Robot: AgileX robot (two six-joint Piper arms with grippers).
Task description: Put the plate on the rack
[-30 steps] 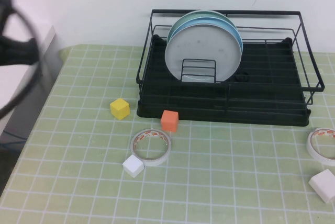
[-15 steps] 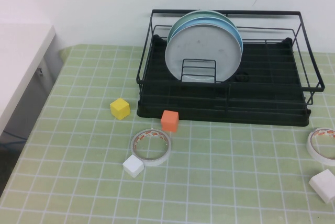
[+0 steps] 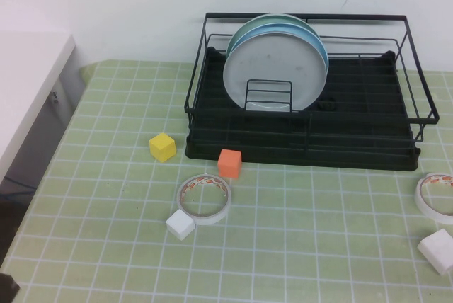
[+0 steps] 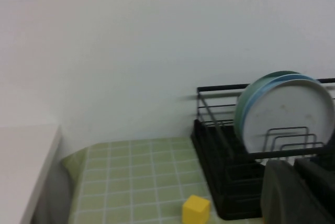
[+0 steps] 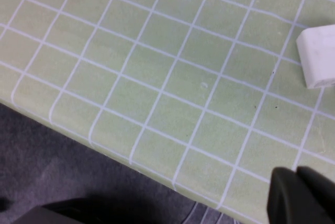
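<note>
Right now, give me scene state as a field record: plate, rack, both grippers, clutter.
plate: grey, standing upright in the rack, in front of light-blue plates
rack: black wire, at the table's far side
left gripper: off the table's left-front corner, facing the rack, holding nothing
right gripper: above the near table edge, by a white block
clutter: yellow cube, orange cube, tape roll

Even, bright, diffuse light fills the scene, without glare. The rack (image 3: 304,98) casts only a faint shadow on the white wall (image 4: 131,51). The left wrist view looks soft and hazy; the dark gripper parts at both wrist views' edges are blurred.
</note>
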